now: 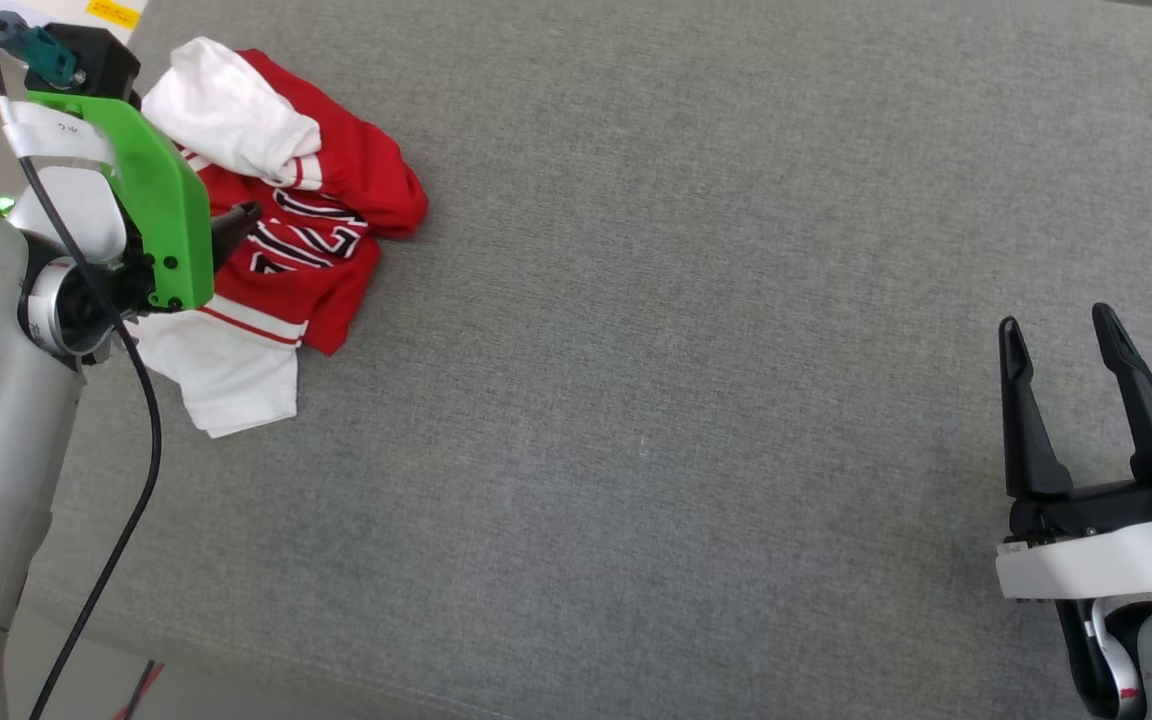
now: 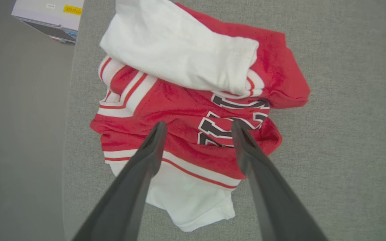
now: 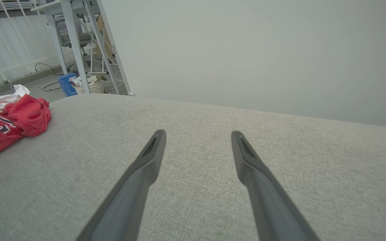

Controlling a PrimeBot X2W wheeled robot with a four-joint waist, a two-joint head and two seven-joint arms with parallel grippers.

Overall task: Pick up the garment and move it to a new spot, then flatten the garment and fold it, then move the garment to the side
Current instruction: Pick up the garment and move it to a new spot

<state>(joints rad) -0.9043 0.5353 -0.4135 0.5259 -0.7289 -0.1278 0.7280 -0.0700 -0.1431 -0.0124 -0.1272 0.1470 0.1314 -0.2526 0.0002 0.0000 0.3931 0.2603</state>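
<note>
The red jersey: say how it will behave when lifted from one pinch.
Probably floppy: the jersey lies crumpled in soft folds, so it should drape and hang from one pinch. Likely light, being thin cloth. Its loose white sleeves may unfold and trail over the grey surface.

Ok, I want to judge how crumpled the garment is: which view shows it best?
The left wrist view: the garment sits close, nearly whole, folds and lettering clear. In the head view the left arm covers its edge; the right wrist view catches a small, distant part.
</note>
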